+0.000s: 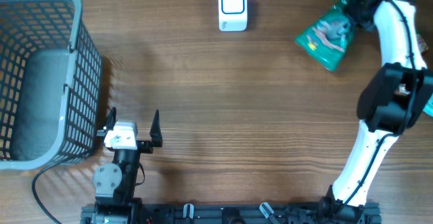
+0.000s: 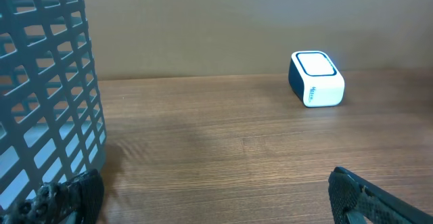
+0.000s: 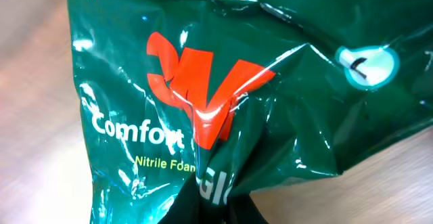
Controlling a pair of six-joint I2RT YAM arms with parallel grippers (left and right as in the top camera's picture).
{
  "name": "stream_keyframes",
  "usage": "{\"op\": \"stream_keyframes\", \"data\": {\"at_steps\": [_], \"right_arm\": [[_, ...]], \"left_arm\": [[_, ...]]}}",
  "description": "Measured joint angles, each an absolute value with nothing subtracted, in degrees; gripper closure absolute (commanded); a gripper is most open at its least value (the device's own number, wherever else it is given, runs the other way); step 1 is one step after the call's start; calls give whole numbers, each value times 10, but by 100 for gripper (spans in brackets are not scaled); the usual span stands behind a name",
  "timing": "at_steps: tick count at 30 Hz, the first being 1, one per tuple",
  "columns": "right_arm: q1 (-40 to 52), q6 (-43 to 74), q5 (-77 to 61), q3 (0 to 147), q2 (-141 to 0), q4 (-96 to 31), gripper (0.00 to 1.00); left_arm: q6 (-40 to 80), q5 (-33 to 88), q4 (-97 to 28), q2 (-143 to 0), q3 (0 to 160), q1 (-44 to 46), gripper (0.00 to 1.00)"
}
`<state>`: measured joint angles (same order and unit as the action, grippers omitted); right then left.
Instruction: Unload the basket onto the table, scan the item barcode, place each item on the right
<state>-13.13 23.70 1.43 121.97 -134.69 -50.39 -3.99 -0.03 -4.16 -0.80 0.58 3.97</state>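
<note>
The item is a glossy green plastic packet [image 1: 327,34] with a red logo and "Comfort" lettering [image 3: 223,95]; it hangs at the far right of the table. My right gripper [image 1: 357,6] is shut on the packet's pinched edge, its black fingers [image 3: 186,210] bunching the film [image 3: 216,193]. No barcode shows on the side facing the wrist camera. The white scanner with a blue-framed window [image 1: 233,7] stands at the back centre, also in the left wrist view as the scanner [image 2: 316,79], to the left of the packet. My left gripper [image 1: 133,126] rests open near the front left, nothing between its fingers [image 2: 355,197].
A grey mesh basket [image 1: 40,75] stands at the left edge, right beside my left gripper, its wall [image 2: 47,95] filling the left of that wrist view. A dark cable [image 1: 40,193] runs along the front left. Bare wooden table [image 1: 243,109] lies between scanner and arms.
</note>
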Motion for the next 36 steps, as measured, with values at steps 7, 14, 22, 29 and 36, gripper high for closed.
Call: {"op": "stream_keyframes", "data": {"at_steps": [7, 14, 22, 29, 36], "right_arm": [[-215, 133, 20, 1220, -1368, -517, 69], [-273, 110, 22, 1221, -1369, -528, 1], [-258, 145, -22, 1272, -1291, -609, 0], [-246, 175, -122, 1313, -1006, -644, 0], [-219, 175, -146, 1317, -836, -677, 0]], "left_arm": [[-40, 0, -42, -8, 6, 39, 0], [-40, 0, -42, -8, 6, 40, 0], [-40, 0, -42, -8, 6, 40, 0], [-40, 0, -42, -8, 6, 39, 0], [-40, 0, -42, -8, 6, 39, 0]]}}
